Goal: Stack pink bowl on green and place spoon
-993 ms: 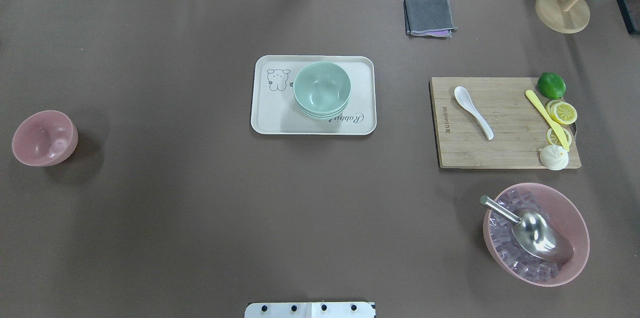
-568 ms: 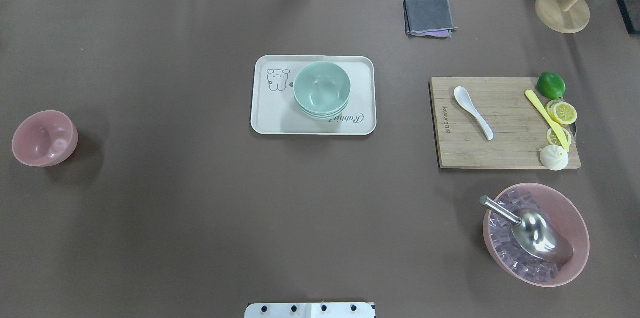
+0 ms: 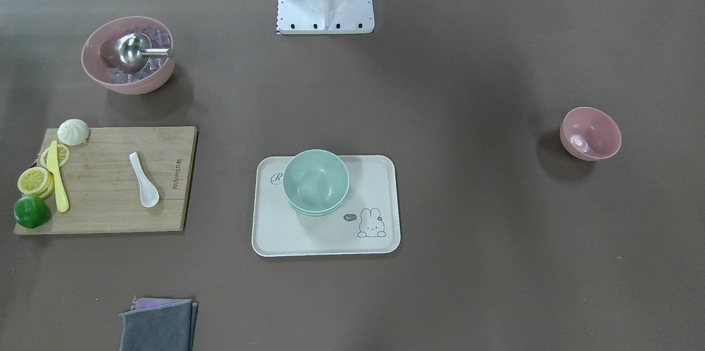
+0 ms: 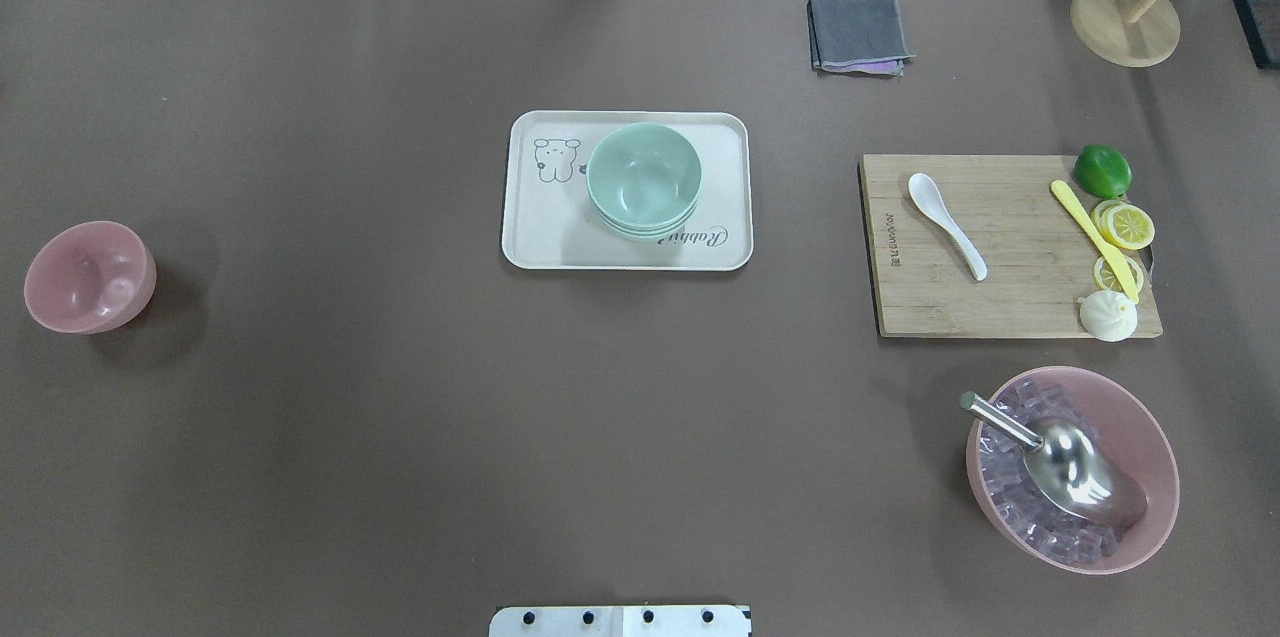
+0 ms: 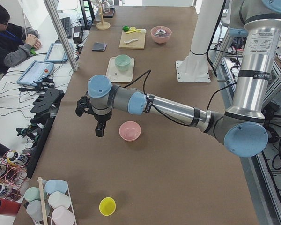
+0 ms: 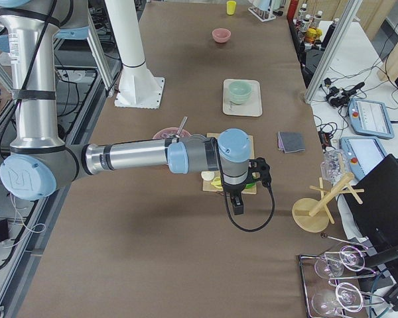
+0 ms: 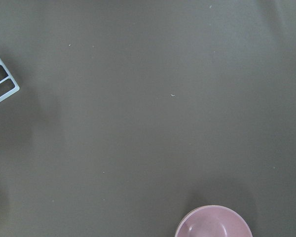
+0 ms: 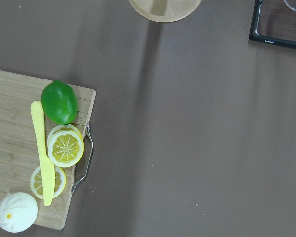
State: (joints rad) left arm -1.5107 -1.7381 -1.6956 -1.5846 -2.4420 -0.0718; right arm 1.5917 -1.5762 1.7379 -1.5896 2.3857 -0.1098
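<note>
From the front, the pink bowl (image 3: 590, 134) sat upright and alone on the table, well apart from the tray (image 3: 380, 241), where the green bowls (image 3: 315, 182) stood nested. The spoon (image 3: 144, 180) lay flat on the board (image 3: 104, 202). A knife (image 3: 57, 177), lemon slices (image 3: 34, 180), a lime (image 3: 31, 211) and a bun (image 3: 72, 131) sat along the board's outer end.

From overhead, the tray was mid-table, with the pink bowl far off to the robot's left and the board to its right. An ice bowl (image 4: 1150, 437) with a scoop (image 4: 1075, 472) in it stood near the board, and a cloth (image 4: 858, 32) lay beyond.

From the left end, the left gripper (image 5: 99, 129) hung pointing down just beside the pink bowl, clear of it. I could not tell how its fingers stood.

From the right end, the right gripper (image 6: 237, 204) pointed down over the table by the board's outer end. Again I could not tell how wide the fingers were.

The left wrist camera caught the pink bowl's rim at its bottom edge.

The right wrist camera looked down on the lime, knife, slices and bun, with a stand base (image 8: 164, 9) at the top
</note>
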